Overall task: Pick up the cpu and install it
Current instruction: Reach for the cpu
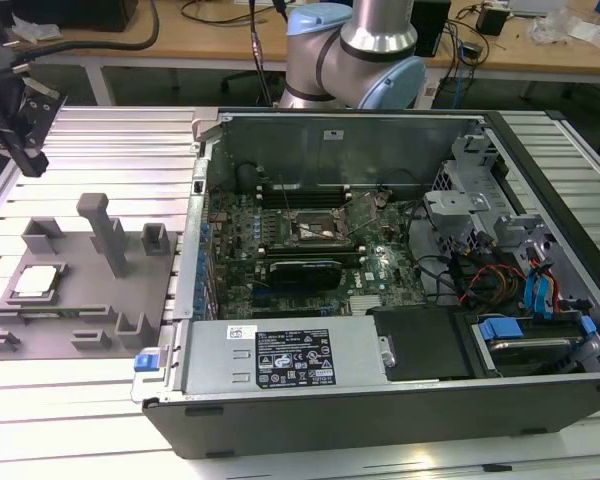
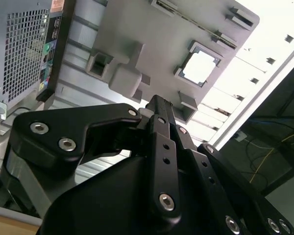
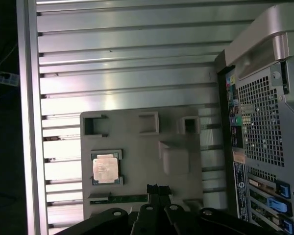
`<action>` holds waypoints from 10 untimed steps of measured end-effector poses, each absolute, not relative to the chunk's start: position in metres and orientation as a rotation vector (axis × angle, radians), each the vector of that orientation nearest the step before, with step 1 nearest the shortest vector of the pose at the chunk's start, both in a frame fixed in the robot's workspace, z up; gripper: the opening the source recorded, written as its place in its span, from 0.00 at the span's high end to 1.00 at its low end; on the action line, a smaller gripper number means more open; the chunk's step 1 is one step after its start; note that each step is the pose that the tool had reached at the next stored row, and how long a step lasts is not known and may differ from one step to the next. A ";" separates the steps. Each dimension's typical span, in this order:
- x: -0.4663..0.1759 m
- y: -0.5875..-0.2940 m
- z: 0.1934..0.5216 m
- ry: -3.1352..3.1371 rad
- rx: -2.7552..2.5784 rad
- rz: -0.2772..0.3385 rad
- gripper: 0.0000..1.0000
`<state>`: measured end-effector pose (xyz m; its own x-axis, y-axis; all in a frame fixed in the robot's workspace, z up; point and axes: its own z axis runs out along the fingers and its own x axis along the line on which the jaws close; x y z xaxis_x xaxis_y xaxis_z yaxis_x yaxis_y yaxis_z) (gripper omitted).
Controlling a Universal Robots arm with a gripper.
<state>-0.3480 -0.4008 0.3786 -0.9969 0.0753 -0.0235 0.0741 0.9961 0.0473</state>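
The cpu (image 1: 37, 282) lies flat, metal top up, in a shallow square seat of a grey fixture plate (image 1: 80, 300) at the exterior view's left, outside the computer. Grey posts and blocks stand on the same plate around it. The gripper (image 1: 30, 155) hangs in the air above the slotted aluminium table (image 1: 120, 130), beyond the plate's far end and well apart from the cpu, touching nothing. In both wrist views its black fingers are pressed together with nothing between them, and the cpu sits off to one side of their tips. To the exterior view's right stands the open computer case (image 1: 380, 410), its motherboard socket (image 1: 315, 232) lying uncovered near the middle.
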 end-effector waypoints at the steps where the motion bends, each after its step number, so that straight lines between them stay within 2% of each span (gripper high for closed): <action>1: -0.349 -0.401 0.378 3.113 0.117 0.072 0.89; 10: -0.365 -0.402 0.372 3.113 0.117 0.072 0.89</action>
